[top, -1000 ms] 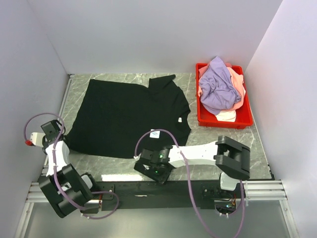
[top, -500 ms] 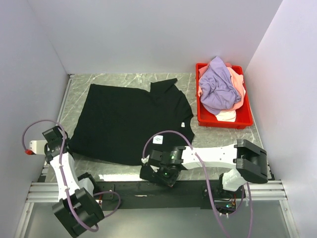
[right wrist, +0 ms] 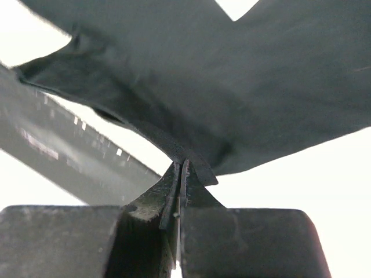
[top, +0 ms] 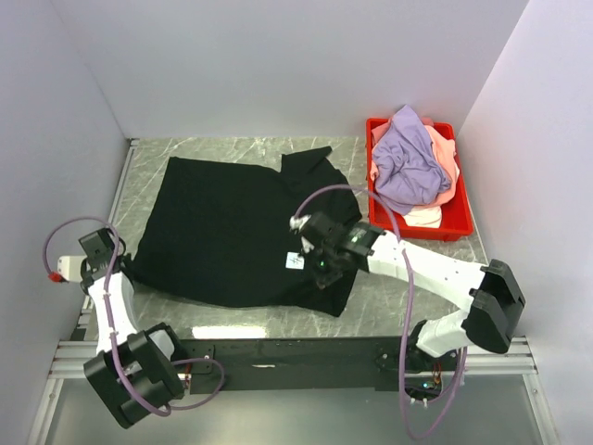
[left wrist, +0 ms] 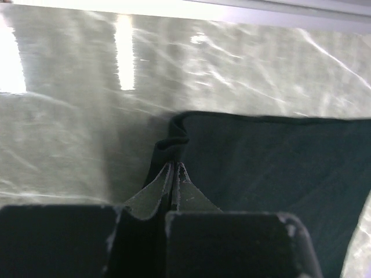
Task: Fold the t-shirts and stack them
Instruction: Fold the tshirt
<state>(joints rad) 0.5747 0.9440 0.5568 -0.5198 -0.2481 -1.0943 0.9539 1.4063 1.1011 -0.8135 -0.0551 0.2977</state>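
Observation:
A large black t-shirt [top: 232, 218] lies spread on the marble table, its small white label [top: 295, 260] showing. My left gripper [top: 119, 263] is shut on the shirt's near left corner, low by the table; its wrist view shows the fingertips [left wrist: 174, 168] pinching the bunched black cloth [left wrist: 272, 168]. My right gripper [top: 318, 267] is shut on the near sleeve and holds it lifted over the shirt's right half. In its wrist view the gripper [right wrist: 181, 165] grips the end of the sleeve, with the cloth [right wrist: 232, 75] hanging from it.
A red plastic bin [top: 380, 222] stands at the back right. It holds a crumpled lavender shirt [top: 408, 158], a salmon-pink one [top: 450, 162] and a white one [top: 424, 216]. Grey walls close in left, back and right. The table's front edge runs along a black rail [top: 278, 352].
My right gripper has carried the near sleeve from the table's front edge up and away, over the shirt. The left gripper has stayed at the near left corner.

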